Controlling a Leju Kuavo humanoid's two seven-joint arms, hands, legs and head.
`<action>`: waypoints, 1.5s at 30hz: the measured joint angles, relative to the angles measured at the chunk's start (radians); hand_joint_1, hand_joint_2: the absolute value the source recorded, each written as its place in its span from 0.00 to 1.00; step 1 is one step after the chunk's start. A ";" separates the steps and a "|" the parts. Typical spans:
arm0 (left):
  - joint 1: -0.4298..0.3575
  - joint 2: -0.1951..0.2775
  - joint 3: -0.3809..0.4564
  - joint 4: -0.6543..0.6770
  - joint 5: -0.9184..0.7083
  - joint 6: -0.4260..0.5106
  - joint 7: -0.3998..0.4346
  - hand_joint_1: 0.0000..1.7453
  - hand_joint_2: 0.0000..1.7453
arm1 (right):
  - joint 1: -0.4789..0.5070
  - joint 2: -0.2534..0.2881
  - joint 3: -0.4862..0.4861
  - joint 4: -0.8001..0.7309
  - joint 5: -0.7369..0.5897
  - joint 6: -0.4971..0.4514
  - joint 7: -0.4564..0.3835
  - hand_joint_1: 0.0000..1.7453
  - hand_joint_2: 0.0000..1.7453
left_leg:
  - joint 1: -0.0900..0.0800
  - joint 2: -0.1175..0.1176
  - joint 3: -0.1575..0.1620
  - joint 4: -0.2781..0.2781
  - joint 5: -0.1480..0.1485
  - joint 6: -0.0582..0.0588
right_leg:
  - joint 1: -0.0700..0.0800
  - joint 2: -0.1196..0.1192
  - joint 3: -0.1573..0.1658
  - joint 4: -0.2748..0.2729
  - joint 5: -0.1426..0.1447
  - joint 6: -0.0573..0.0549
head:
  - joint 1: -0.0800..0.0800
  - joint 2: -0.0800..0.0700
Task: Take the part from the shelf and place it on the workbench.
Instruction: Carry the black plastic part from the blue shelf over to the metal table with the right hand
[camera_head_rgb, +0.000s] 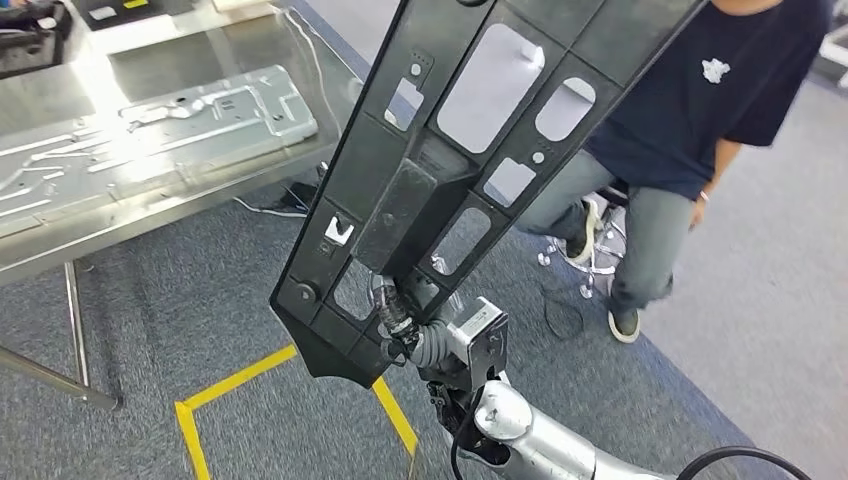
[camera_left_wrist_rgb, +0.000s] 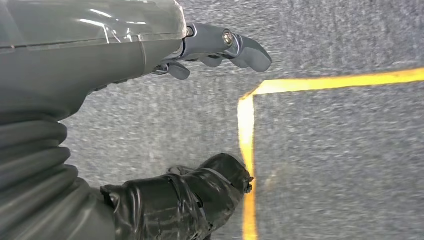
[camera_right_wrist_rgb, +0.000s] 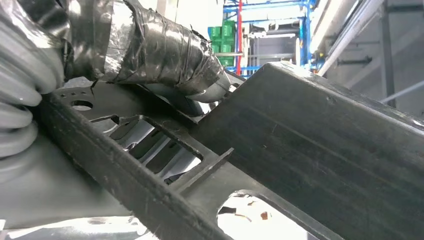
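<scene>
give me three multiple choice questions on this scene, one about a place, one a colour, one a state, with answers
1. Where does the silver metal panel lie?
A. on the workbench
B. on the carpet
C. on a chair

2. What colour is the floor tape?
A. blue
B. yellow
C. red

3. What is the right hand doing?
A. hanging empty
B. resting on the workbench
C. holding the black part

Answers:
1 A: the silver metal panel lies flat on the workbench.
2 B: the floor tape forms a yellow corner on grey carpet.
3 C: the right hand grips the lower end of the black part, raised off any surface.
</scene>
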 joint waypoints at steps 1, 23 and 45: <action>-0.001 0.001 0.000 0.000 0.000 -0.001 0.002 0.00 1.00 | -0.001 0.000 0.002 0.002 0.002 -0.002 0.001 1.00 1.00 | -0.004 0.005 0.001 -0.012 0.057 0.005 | 0.002 -0.005 0.007 0.003 -0.014 0.006 | 0.001 0.000; -0.013 0.005 -0.014 0.000 -0.009 -0.012 0.035 0.00 1.00 | -0.029 -0.003 0.023 0.015 0.000 0.006 0.021 1.00 1.00 | 0.012 -0.059 -0.032 0.133 -0.064 -0.032 | -0.016 0.047 -0.112 0.022 0.071 -0.011 | 0.000 0.000; -0.013 0.005 -0.016 0.000 -0.008 -0.008 0.024 0.00 1.00 | -0.019 -0.004 0.029 0.028 -0.021 0.018 0.009 1.00 1.00 | 0.011 -0.050 0.119 -0.049 -0.025 0.011 | -0.011 0.030 -0.198 0.096 0.100 0.028 | 0.004 0.000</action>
